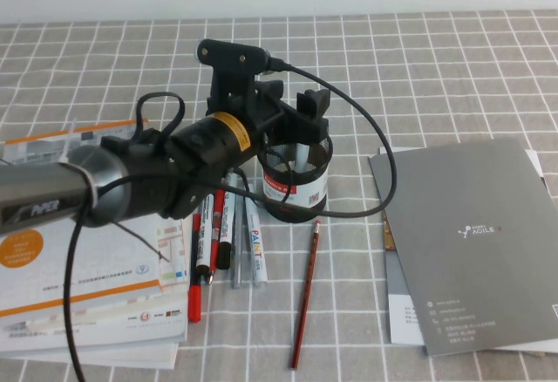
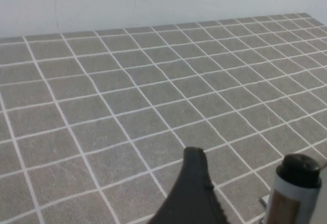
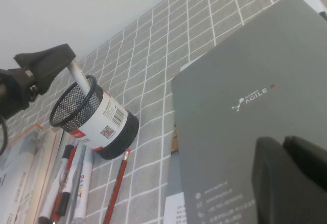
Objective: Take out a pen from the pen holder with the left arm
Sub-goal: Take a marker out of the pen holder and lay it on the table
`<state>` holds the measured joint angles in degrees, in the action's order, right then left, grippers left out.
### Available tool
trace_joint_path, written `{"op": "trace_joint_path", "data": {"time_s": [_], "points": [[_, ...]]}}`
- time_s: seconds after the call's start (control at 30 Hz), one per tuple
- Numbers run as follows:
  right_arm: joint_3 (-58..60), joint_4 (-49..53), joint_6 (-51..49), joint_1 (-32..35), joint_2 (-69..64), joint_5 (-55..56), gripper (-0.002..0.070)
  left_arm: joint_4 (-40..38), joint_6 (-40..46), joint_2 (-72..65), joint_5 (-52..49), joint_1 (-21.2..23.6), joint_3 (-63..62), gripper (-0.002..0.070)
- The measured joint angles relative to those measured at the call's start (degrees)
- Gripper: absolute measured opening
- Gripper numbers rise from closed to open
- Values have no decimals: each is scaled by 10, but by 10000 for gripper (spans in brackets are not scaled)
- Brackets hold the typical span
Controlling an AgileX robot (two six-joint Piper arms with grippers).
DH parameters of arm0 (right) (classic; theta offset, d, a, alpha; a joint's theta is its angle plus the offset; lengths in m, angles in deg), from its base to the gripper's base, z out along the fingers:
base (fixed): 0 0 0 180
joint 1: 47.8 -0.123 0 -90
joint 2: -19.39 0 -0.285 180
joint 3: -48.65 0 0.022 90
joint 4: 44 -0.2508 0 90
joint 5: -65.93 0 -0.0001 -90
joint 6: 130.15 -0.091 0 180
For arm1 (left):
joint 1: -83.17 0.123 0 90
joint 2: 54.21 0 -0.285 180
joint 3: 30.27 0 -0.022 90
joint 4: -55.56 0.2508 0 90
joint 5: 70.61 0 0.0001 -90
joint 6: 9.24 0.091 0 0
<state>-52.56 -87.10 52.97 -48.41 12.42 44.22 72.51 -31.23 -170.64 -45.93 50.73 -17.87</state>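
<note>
A black mesh pen holder (image 1: pixel 296 197) (image 3: pixel 102 127) with a white label stands mid-table. One white pen with a black cap (image 3: pixel 80 77) (image 2: pixel 297 188) sticks up out of it. My left gripper (image 1: pixel 292 107) hovers over the holder's rim, open, its fingers (image 2: pixel 193 193) (image 3: pixel 46 63) on either side of the pen's top without closing on it. My right gripper (image 3: pixel 288 180) hangs low beside the grey booklet, off to the right and out of the high view, with its fingers together and nothing between them.
Several markers (image 1: pixel 228 234) and a red pencil (image 1: pixel 305 295) lie in front of the holder. Leaflets (image 1: pixel 70 286) cover the left side and a grey booklet (image 1: pixel 471 242) (image 3: pixel 240 96) the right. The arm's black cable (image 1: pixel 384 168) loops beside the holder.
</note>
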Motion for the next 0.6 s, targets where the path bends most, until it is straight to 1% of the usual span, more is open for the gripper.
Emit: {"op": "trace_joint_path", "data": {"time_s": [0.33,0.4,0.47,0.6], "points": [[0,0,0,0,0,0,-13,18,-25,-23,0,0,-20,506],[0,0,0,0,0,0,-13,19,-30,-23,0,0,-20,493],[0,0,0,0,0,0,-13,19,-34,-23,-1,0,-20,449],[0,0,0,0,0,0,-13,23,-41,-23,-11,1,-21,318]]}}
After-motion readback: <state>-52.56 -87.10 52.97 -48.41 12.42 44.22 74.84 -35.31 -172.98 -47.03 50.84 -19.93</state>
